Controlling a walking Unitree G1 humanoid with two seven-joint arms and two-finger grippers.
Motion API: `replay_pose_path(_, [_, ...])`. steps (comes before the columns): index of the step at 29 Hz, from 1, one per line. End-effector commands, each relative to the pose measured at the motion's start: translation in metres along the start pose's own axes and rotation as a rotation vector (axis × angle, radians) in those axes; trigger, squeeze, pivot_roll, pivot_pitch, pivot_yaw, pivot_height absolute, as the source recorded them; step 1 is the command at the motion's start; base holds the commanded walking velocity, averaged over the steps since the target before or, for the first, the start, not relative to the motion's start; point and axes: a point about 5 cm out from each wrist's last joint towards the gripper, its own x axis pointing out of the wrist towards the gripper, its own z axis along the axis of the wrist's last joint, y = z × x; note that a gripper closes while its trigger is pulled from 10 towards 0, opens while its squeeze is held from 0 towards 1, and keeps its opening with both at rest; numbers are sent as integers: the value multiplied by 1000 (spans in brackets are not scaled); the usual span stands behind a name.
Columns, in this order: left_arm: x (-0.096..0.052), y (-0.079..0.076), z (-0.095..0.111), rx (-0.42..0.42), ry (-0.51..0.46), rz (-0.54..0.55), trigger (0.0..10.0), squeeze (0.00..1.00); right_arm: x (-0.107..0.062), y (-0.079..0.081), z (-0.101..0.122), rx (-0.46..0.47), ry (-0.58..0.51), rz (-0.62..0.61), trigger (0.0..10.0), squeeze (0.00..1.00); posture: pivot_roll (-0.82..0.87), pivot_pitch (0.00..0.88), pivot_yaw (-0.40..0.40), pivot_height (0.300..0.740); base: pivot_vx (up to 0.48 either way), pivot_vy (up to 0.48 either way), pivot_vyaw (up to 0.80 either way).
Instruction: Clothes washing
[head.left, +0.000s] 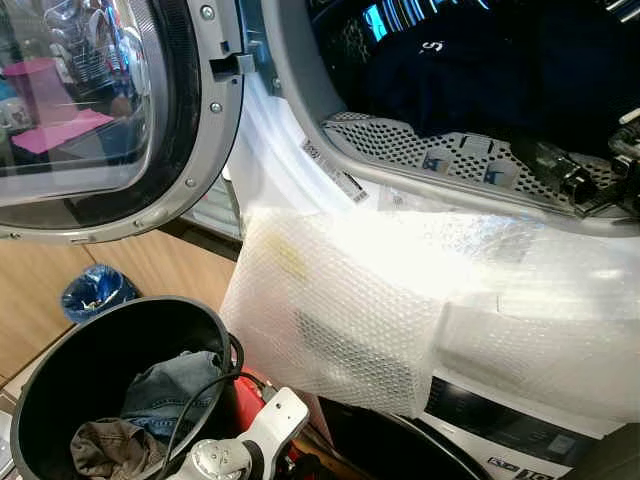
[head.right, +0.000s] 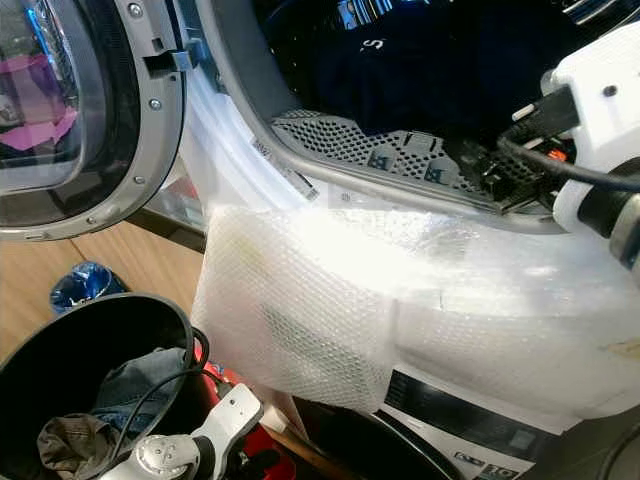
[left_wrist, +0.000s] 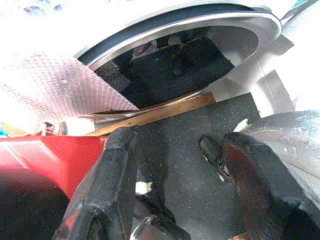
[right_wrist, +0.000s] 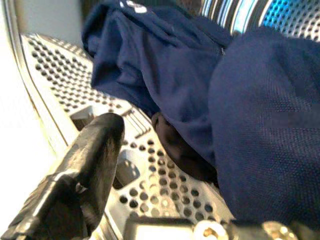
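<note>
Right wrist view showed your right gripper (right_wrist: 165, 150) inside the perforated steel drum (head.left: 450, 160), beside the navy blue garment (right_wrist: 170, 75); whether its jaws were parted or clenched could not be told. Your left gripper (left_wrist: 175, 195) hung low over dark speckled floor (left_wrist: 180, 145), jaws released and empty. Below the open round door (head.left: 180, 150), the black round basket (head.left: 60, 370) held blue denim (head.left: 170, 390) and a brown cloth (head.left: 110, 450), so loading looked partly done.

Drum (head.left: 440, 150) is showing perforated shiny metal; navy garment (right_wrist: 165, 75) looking matt knit cloth. Bubble wrap (head.left: 340, 310) is glaring. Bucket (head.left: 60, 370) seemingly smooth black plastic.
</note>
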Motion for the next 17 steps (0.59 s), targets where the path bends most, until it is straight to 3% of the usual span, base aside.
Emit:
replay_pose_path(1, [-2,4,-5,-1,18,25,10000,0,-10,1,17,-159,-115,13,10000,0,-137,132,31,740,0,0,0])
replay_pose_path(4, [-1,4,-5,1,18,25,10000,0,-10,-2,17,-169,-124,-7,10000,0,-137,130,29,740,0,0,0])
replay_pose_path(7, [-1,4,-4,2,14,25,10000,0,-11,-1,13,-310,-135,-6,10000,0,-138,128,27,740,0,0,0])
replay_pose_path(11, [0,4,-4,1,13,25,10000,0,-11,5,12,-358,-139,30,10000,0,-136,126,26,740,0,0,0])
replay_pose_path(17, [2,3,-2,3,10,25,10000,0,-7,31,22,-335,-315,256,10000,0,-139,116,25,740,0,0,0])
